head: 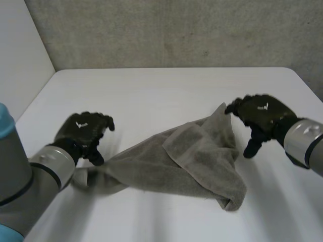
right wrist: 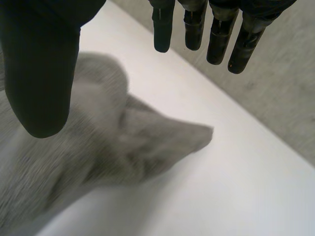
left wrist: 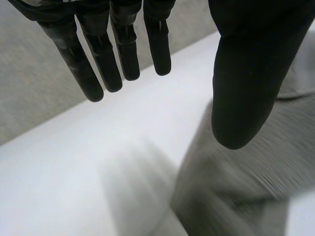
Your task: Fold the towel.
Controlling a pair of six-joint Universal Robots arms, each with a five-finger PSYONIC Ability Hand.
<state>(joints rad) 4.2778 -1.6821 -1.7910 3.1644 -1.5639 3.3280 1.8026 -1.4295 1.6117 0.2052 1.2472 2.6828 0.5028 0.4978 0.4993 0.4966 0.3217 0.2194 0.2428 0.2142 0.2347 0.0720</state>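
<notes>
The left robot hand (head: pixel 83 130) hangs over the near-left end of the towel (head: pixel 176 161). In its wrist view the fingers (left wrist: pixel 98 73) are straight and spread away from the thumb (left wrist: pixel 246 88), with nothing between them; grey cloth lies under the thumb and bare desk under the fingertips. The right robot hand (head: pixel 260 115) is likewise spread and empty: its fingers (right wrist: pixel 216 39) stand well apart from its thumb (right wrist: pixel 39 73). A pointed corner of the towel (right wrist: pixel 197 135) lies on the desk below the gap. From the head view that hand sits just beside the towel's raised far-right peak. Whether a fingertip brushes the cloth there I cannot tell.

The towel lies rumpled across the middle of the white desk (head: pixel 166 91). It is a long bunched strip running from under the left robot hand up to that peak, with a loose flap folded over itself and a lump at the near-right end.

No neat fold is made yet. This looks like the step of getting hold of the towel to spread it or bring its ends together. The next move calls for each robot hand to come down on a true corner and pinch a single layer, then pull the cloth flat before folding. The bunching makes it hard to pick the right edges.
</notes>
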